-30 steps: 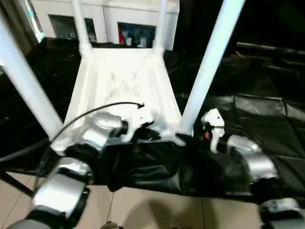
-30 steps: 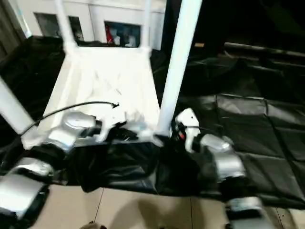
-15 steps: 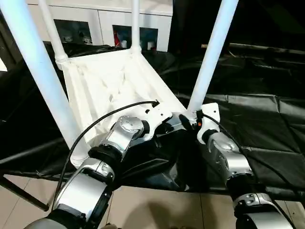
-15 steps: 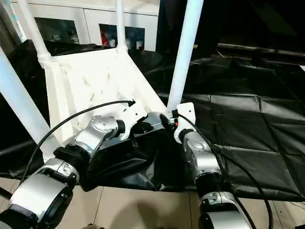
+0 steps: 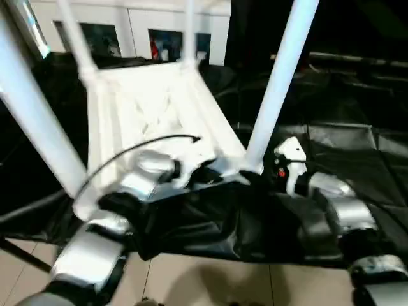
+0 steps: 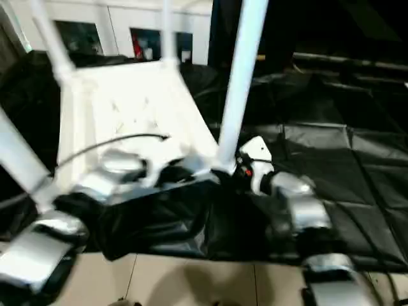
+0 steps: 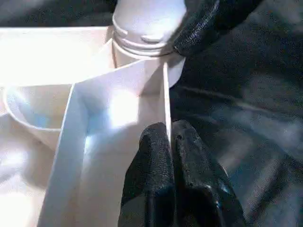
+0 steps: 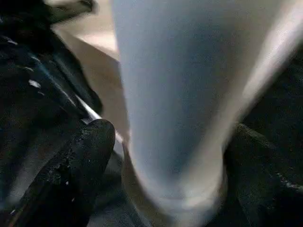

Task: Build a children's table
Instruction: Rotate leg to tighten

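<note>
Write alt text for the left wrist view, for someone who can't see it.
Two black fingers of the left gripper pinch a thin upright wall of the white tabletop, next to a corner socket holding a white leg.

A white tapered table leg [image 8: 175, 94] rises close before the camera, its base seated in what appears to be a socket [image 8: 189, 208]. The right end effector [image 8: 161, 175] straddles it, one black finger [image 8: 71, 175] on either side of the leg.
</note>
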You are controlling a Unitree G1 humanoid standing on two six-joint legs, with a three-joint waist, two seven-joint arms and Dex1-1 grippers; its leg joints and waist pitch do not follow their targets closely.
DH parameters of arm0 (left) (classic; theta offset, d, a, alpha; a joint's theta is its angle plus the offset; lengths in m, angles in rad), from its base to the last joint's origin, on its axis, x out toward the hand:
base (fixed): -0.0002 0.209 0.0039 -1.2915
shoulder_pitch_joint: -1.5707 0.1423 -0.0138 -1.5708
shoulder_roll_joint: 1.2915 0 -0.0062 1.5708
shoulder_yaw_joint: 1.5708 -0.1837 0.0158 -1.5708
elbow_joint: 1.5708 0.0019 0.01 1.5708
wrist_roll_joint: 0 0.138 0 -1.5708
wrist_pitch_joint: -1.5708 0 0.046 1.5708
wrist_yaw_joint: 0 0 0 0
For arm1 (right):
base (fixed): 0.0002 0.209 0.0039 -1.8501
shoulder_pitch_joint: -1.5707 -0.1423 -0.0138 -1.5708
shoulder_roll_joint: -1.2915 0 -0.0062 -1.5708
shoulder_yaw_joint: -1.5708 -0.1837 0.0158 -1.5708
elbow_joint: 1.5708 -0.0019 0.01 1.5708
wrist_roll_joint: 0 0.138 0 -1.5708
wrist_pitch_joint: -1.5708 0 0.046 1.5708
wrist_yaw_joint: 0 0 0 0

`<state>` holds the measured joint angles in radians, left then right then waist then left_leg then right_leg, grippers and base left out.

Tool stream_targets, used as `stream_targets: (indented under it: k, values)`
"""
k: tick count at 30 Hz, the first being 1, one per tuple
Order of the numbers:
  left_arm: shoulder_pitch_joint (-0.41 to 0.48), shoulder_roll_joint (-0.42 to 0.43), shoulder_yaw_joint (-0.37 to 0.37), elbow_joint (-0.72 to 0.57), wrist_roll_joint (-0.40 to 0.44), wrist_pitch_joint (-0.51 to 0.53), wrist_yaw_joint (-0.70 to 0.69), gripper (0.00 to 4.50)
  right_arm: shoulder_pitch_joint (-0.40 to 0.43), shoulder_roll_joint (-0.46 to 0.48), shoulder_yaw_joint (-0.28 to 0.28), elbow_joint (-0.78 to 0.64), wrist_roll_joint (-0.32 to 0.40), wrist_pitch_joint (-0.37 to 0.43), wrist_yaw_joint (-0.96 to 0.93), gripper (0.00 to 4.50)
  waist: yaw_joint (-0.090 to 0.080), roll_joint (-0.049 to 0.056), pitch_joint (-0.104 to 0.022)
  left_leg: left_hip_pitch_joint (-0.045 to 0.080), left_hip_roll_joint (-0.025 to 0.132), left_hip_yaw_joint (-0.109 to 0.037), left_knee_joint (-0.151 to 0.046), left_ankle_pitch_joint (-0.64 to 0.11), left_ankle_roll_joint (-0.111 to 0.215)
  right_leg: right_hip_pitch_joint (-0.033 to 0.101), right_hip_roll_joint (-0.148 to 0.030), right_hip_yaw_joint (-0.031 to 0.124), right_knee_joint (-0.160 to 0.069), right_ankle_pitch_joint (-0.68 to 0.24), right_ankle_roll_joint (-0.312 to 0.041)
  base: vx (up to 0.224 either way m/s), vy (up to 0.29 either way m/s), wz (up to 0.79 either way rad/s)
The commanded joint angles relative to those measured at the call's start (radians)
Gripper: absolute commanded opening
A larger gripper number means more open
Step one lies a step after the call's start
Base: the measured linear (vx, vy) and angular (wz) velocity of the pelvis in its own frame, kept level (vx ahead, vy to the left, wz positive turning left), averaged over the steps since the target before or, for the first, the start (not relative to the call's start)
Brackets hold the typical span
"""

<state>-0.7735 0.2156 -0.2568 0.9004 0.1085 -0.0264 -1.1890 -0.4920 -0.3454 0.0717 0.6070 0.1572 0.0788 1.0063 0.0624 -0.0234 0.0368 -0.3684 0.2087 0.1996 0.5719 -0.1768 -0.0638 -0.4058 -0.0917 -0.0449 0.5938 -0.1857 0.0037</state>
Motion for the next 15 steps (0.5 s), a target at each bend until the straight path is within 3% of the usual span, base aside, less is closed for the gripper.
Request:
stream_targets:
  k: [1, 5, 7, 15]
  values:
    - [0.021, 0.0, -0.04, 0.003, 0.003, 0.008, -0.057, 0.0, -0.007, -0.007, 0.005, -0.017, 0.012, 0.01, 0.036, 3.8, 0.011, -0.003, -0.059, 0.015, 0.028, -0.001, -0.049, -0.126, 0.124, 0.05, -0.041, 0.026, -0.04, 0.051, -0.312, 0.0, 0.0, 0.0]
    - [0.022, 0.02, -0.042, 0.001, -0.006, 0.007, -0.107, 0.0, -0.012, -0.01, 0.009, -0.011, 0.025, 0.013, 0.069, 3.8, 0.024, -0.005, -0.055, 0.016, 0.028, 0.0, -0.054, -0.166, 0.088, 0.05, -0.043, 0.028, -0.046, -0.028, -0.297, 0.0, 0.0, 0.0]
    - [0.022, 0.023, -0.042, 0.0, -0.008, 0.008, -0.11, 0.0, -0.006, -0.005, 0.017, -0.014, 0.026, 0.017, 0.082, 3.48, 0.026, -0.005, -0.054, 0.017, 0.028, -0.001, -0.056, -0.182, 0.075, 0.05, -0.044, 0.029, -0.048, -0.051, -0.288, 0.0, 0.0, 0.0]
    - [0.02, 0.022, -0.037, -0.002, -0.011, 0.011, -0.111, 0.0, 0.004, -0.005, 0.033, -0.014, 0.014, 0.011, 0.1, 2.86, 0.027, -0.006, -0.057, 0.014, 0.025, -0.002, -0.054, -0.153, 0.073, 0.052, -0.043, 0.028, -0.044, -0.019, -0.281, 0.0, 0.0, 0.0]
